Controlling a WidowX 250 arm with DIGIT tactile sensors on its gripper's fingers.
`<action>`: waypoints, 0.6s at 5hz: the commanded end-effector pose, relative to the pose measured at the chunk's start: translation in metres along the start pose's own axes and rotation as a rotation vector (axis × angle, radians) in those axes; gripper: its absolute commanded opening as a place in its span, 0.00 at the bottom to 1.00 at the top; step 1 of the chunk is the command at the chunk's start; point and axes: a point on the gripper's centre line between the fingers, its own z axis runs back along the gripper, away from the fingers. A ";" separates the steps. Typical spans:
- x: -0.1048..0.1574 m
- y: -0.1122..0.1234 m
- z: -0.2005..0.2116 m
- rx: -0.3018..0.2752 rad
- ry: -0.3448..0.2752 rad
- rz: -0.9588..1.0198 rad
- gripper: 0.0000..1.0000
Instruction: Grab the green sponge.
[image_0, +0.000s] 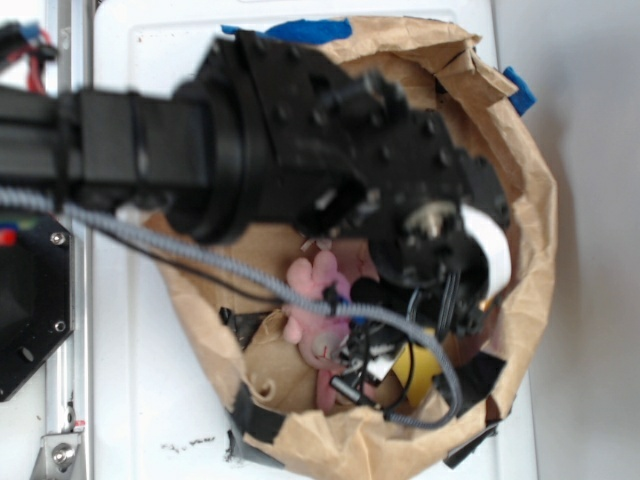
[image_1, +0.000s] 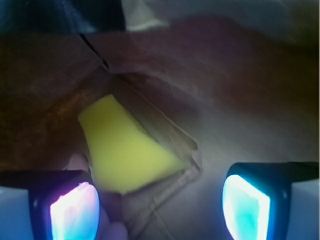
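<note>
The green sponge (image_1: 125, 150) shows as a bright yellow foam block lying on the brown paper floor of the bag, its right edge tucked under a paper fold. My gripper (image_1: 160, 210) is open above it, and the sponge lies just ahead of the left finger (image_1: 75, 212). The right finger (image_1: 247, 207) is over bare paper. Nothing is between the fingers. In the exterior view a yellow corner of the sponge (image_0: 420, 372) peeks out below the black arm (image_0: 300, 140), which hides most of it.
A crumpled brown paper bag (image_0: 530, 180) walls in everything. Inside lie a pink plush toy (image_0: 318, 300) and a brown lump (image_0: 275, 365). Cables hang from the arm across the bag.
</note>
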 end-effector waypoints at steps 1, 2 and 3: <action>0.006 -0.017 -0.006 -0.028 -0.012 -0.100 1.00; 0.004 -0.016 -0.019 -0.027 -0.005 -0.162 1.00; 0.009 -0.009 -0.030 -0.028 -0.038 -0.195 1.00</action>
